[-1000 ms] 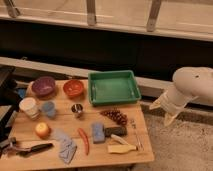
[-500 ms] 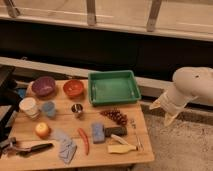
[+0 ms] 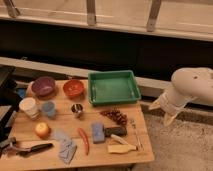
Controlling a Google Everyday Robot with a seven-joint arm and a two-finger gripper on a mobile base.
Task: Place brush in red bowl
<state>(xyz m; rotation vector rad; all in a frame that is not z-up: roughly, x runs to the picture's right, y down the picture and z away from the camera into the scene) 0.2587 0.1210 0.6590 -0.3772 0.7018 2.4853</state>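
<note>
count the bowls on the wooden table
2: a round purple bowl at the wooden table's far left, and a small glossy orange-red bowl just right of it. The gripper hangs beyond the table's right edge.

Matt wooden table (image 3: 60, 117), glossy red bowl (image 3: 73, 88), smooth pale end effector (image 3: 167, 113) beside table.

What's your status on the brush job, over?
Gripper off right edge of table, far from brush. Brush lying at front-left corner, not in red bowl. Other things sit between them.
</note>
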